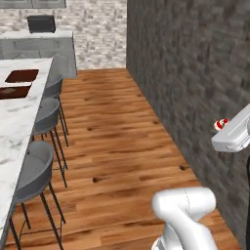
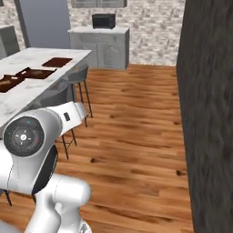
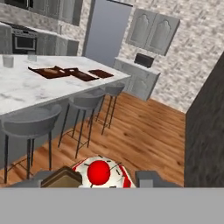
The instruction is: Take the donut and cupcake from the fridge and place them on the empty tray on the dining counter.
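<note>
Wooden floor and grey stools [image 3: 33, 120] separate me from the dining counter [image 3: 26, 89], where the tray [image 3: 100, 73] waits, so I carry the cupcake [image 3: 99, 172], clamped in my gripper [image 3: 103, 177], level and slowly.

The white arm rises at the lower right of the left base view, its hand at the right edge. The gripper [image 3: 99, 178] has its 2 fingertips [image 3: 151, 178] clamped on the cupcake [image 3: 100, 172].
</note>
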